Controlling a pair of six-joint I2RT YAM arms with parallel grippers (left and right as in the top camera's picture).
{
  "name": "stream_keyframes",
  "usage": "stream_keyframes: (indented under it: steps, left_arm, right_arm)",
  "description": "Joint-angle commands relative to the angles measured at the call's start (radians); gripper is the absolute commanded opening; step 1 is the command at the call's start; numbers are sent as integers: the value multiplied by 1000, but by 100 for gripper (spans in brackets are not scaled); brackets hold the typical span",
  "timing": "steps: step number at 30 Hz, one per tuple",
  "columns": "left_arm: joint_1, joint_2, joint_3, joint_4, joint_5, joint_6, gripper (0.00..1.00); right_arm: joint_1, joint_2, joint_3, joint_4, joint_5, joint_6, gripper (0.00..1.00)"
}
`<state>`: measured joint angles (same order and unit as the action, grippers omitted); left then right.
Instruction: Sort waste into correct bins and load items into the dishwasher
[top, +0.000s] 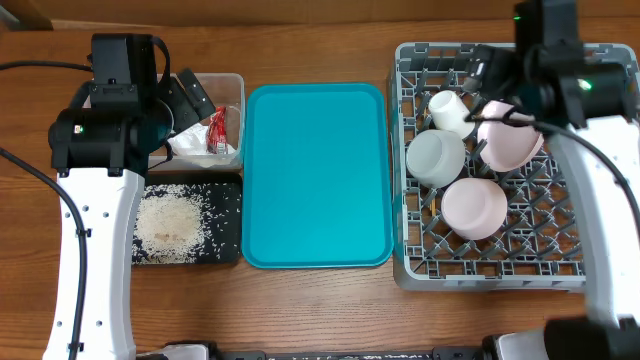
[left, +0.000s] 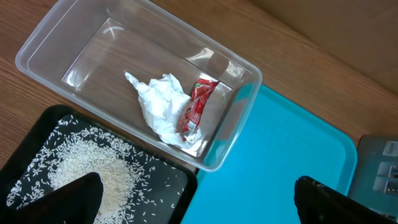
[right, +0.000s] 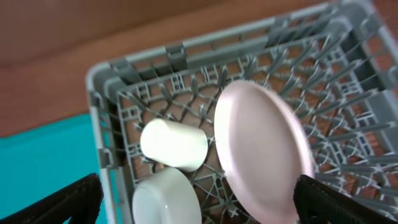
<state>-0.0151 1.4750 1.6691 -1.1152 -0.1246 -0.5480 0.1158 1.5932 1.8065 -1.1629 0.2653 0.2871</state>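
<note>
Right hand (right: 196, 202) gapes above plate (right: 261, 155) — cup (right: 174, 144), bowl (right: 160, 204) beside.

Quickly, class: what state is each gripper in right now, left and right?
Left gripper: open, holding nothing.
Right gripper: open, holding nothing.

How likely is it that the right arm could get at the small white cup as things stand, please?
Probably yes: the right tool hangs open above the plate beside the cup, which lies uncovered on its side in the rack, though the tilted plate crowds it.
</note>
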Motion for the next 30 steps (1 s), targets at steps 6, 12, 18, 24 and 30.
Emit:
stream_keyframes:
  steps: [6, 12, 18, 24, 30]
  left_arm:
    - [2, 4, 14, 0, -6, -6, 100]
    - [2, 4, 14, 0, -6, -6, 100]
    - [2, 4, 14, 0, -6, -6, 100]
    - [2, 4, 14, 0, -6, -6, 100]
    - [2, 4, 14, 0, -6, -6, 100]
  right_arm:
    - [1, -229, 16, 3, -2, -6, 100]
    - [1, -382, 16, 3, -2, -6, 100]
    - [1, -535, 10, -2, -2, -6, 100]
    - [1, -671, -27, -5, 4, -7, 100]
    - [1, -768, -68, 23, 20, 9, 100]
